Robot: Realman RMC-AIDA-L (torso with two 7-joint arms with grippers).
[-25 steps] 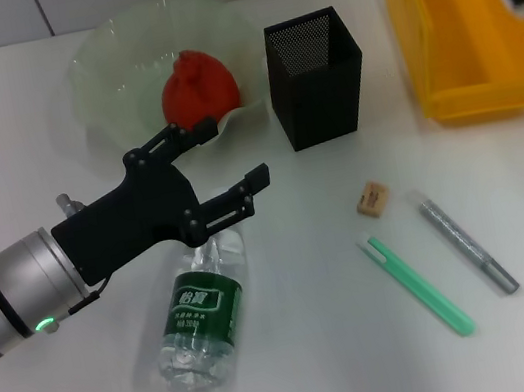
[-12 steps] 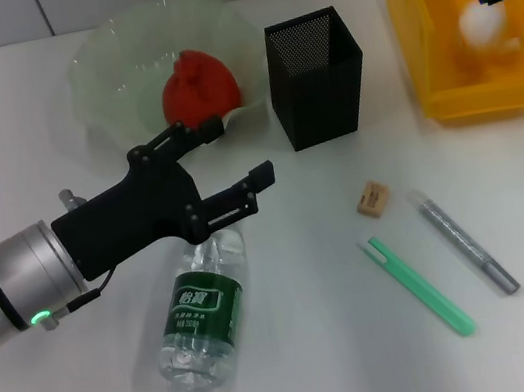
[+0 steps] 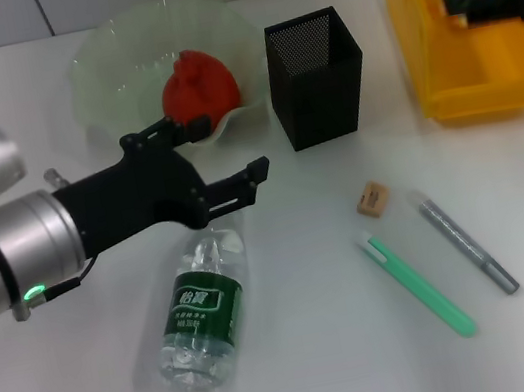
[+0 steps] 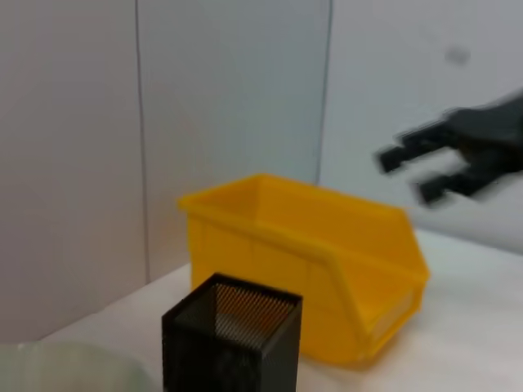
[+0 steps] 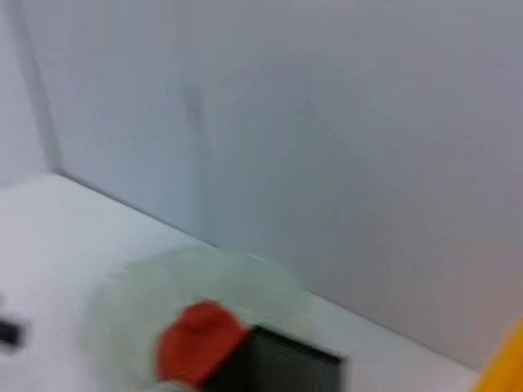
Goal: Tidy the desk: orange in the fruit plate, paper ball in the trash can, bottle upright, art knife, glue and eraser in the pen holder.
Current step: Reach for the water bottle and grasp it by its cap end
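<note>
Head view: left tool (image 3: 234, 150) spread wide, grasping nothing, poised above the cap end of the bottle (image 3: 203, 311), which lies on its side on the table (image 3: 323, 368). Just behind, orange (image 3: 197, 88) sitting in the green fruit plate (image 3: 106, 61), one fingertip near the plate's wavy front rim. Black mesh pen holder (image 3: 316, 77) upright beside the plate. Right tool (image 3: 457, 4) raised over the yellow bin (image 3: 486, 85) at the far right edge, fingers parted, nothing held; paper ball seen in the bin. Eraser (image 3: 372, 199), green art knife (image 3: 420, 285) and grey glue stick (image 3: 466, 246) lying apart from one another in front of the holder, with open table all around and toward the near edge.
</note>
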